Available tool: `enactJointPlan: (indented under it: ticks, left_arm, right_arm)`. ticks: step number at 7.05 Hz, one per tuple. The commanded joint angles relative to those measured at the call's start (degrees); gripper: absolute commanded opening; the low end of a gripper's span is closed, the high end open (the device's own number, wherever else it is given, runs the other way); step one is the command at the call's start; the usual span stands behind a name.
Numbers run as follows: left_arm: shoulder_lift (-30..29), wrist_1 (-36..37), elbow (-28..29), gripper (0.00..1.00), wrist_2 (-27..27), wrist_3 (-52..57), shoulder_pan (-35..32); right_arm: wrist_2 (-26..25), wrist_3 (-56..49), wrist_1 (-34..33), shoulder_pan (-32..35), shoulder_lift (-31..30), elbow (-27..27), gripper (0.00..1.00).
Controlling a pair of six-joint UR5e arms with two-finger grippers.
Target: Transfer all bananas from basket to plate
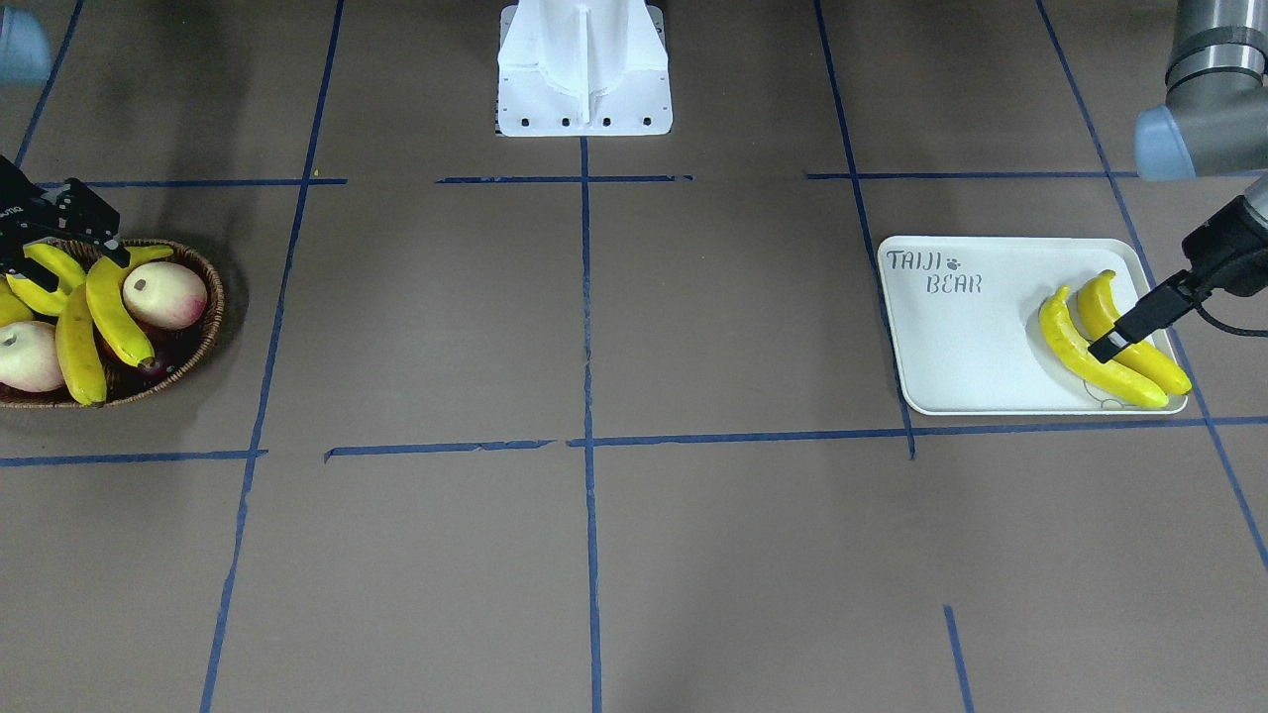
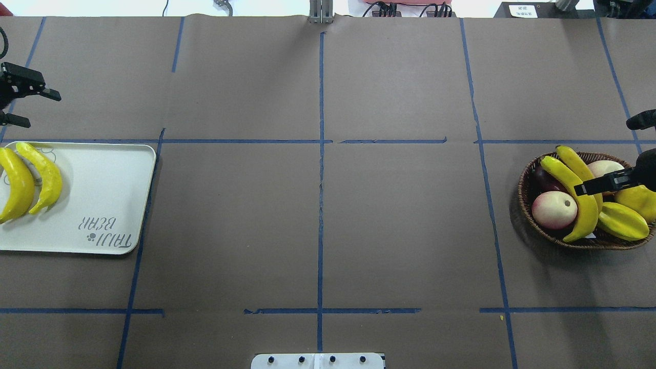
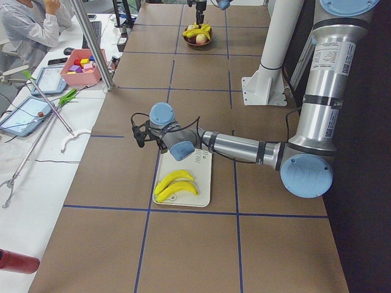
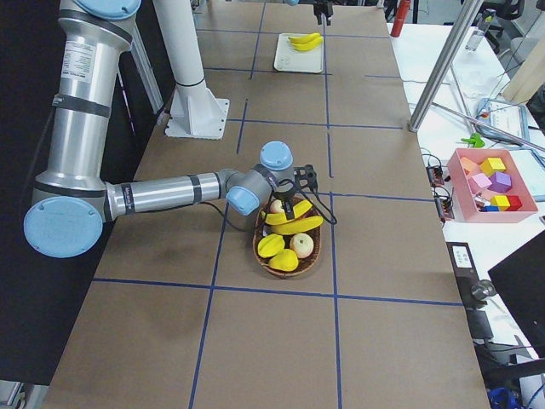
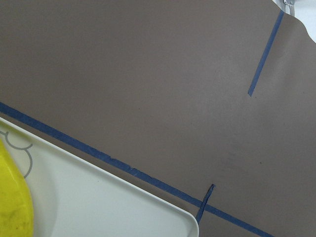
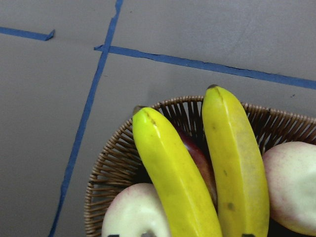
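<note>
Half done. Two bananas (image 2: 48,177) on plate (image 2: 102,179); two to go, in basket (image 2: 524,205). Left pincer (image 2: 33,108) open, empty. Right pincer (image 2: 603,156) open over basket.

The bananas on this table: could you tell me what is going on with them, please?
Two bananas lie on the plate, with the left gripper open close by. Two more bananas are in the basket among other fruit. The right gripper hangs open over them, gripping neither yet.
</note>
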Motion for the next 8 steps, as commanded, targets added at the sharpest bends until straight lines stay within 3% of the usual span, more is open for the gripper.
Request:
enactJointPlan:
  ticks: [1,8]
  left_arm:
    - [0.0,0.0,-0.1,1.0,0.0,0.0,0.0]
    - [0.0,0.0,-0.1,1.0,0.0,-0.1,0.1]
  right_arm:
    - [-1.6,-0.3,-0.2,-0.6,-0.6,-0.8,0.79]
    - [-8.6,-4.0,-0.2,-5.7,-3.7,-0.5,0.76]
